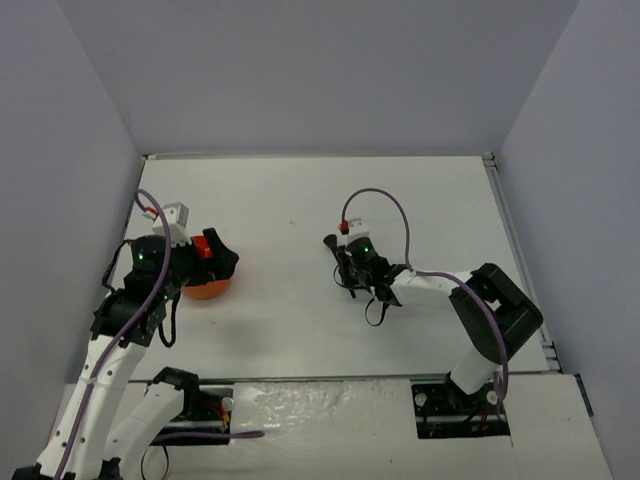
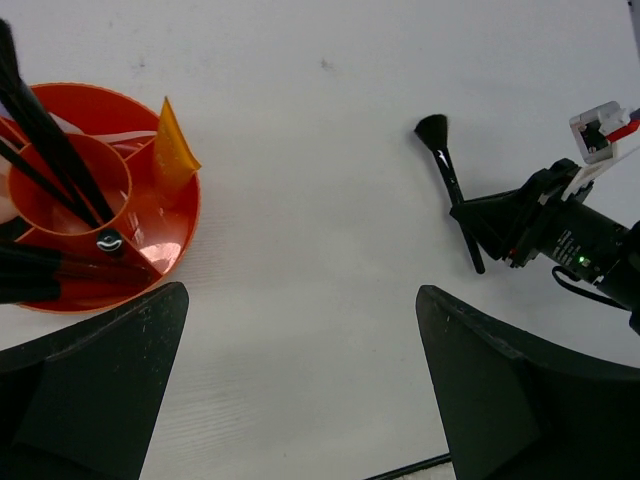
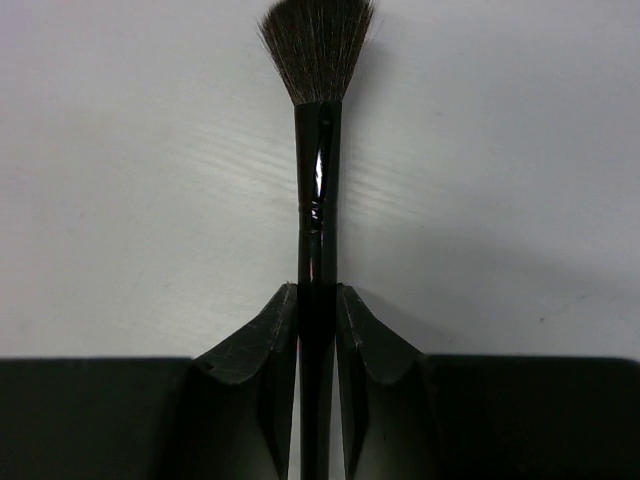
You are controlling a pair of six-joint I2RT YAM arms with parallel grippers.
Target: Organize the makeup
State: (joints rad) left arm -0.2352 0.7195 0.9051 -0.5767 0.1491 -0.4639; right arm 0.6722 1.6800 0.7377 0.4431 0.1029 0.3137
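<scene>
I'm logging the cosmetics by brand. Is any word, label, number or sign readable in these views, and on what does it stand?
Nothing can be read.
Small dark round piece in the orange tub: a pale curved mark, too small to read.
Housing behind the right gripper: faint pale print, blurred.
Brush handle: only glare, no lettering.

A round orange divided tub (image 1: 208, 290) (image 2: 178, 225) stands near the left edge of the white tabletop (image 1: 290, 200), midway along it; pale grey walls (image 1: 320, 70) enclose three sides
</scene>
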